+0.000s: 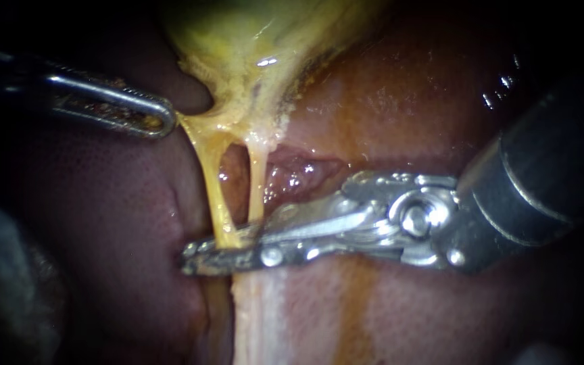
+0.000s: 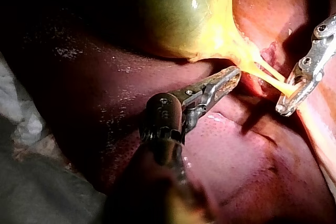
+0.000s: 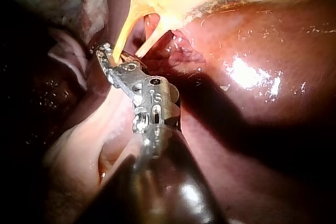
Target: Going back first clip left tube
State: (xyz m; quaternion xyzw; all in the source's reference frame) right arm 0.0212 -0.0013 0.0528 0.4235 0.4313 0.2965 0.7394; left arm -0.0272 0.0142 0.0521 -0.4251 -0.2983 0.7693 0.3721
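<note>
Brightest near right instrument (image 1: 201, 255) tip; outer margins v. dark. Glare patches on liver (image 3: 252, 77) beside its shaft, w/ hard shadow alongside. Left instrument (image 1: 165, 119) half in gloom.

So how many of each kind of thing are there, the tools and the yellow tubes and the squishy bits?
Instruments: 2, the left instrument and the right instrument
Tubes: 2, the left tube and the right tube
Gallbladder: 1
Liver: 1
Total: 6
</note>
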